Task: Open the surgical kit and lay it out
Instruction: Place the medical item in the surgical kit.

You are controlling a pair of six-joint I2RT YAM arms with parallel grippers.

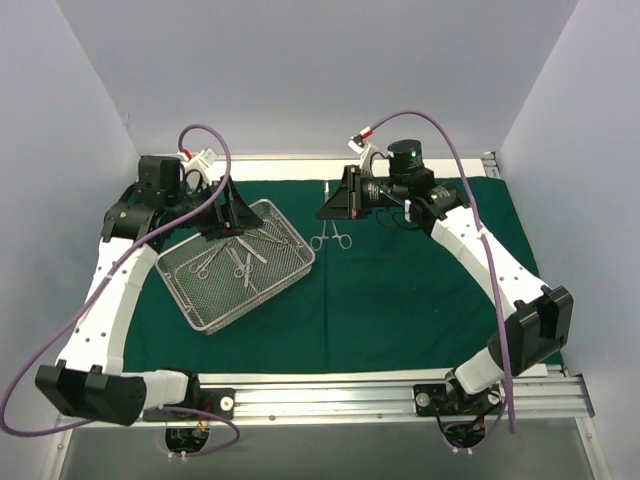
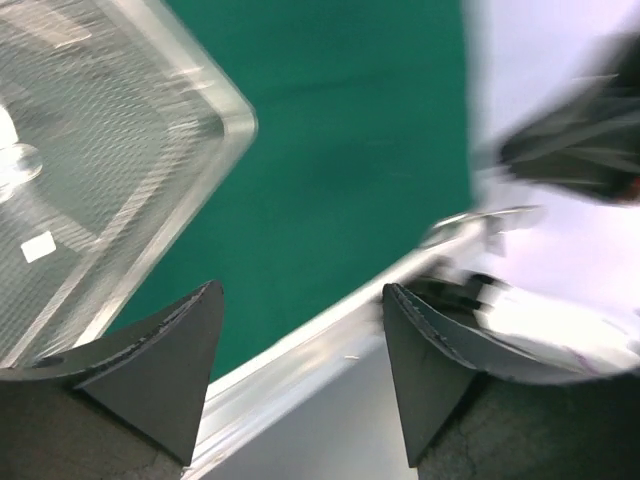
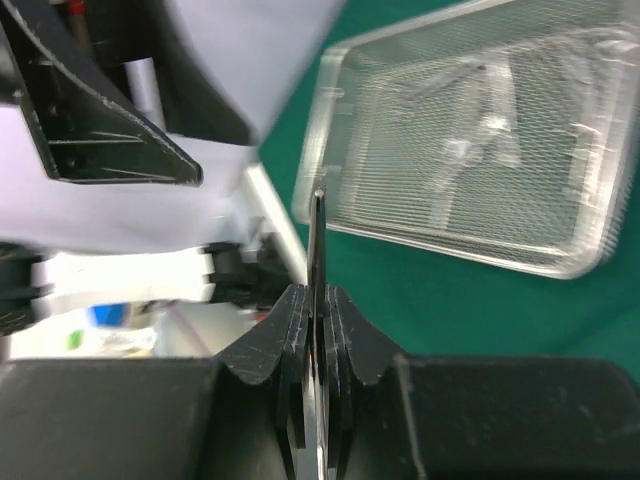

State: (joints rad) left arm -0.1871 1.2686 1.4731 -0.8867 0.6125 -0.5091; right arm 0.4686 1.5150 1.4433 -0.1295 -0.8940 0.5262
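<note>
The dark green cloth lies spread flat on the table. The silver wire-mesh tray sits on its left part, with several steel instruments inside. My left gripper hangs open and empty over the tray's far corner. The left wrist view shows its jaws apart, with the tray rim to the left. My right gripper is shut on a slim steel ring-handled instrument just right of the tray. In the right wrist view the thin blade stands out between the closed fingers.
The aluminium rail runs along the near edge with both arm bases on it. The enclosure's white walls close the back and both sides. The metal table edge shows under the left gripper.
</note>
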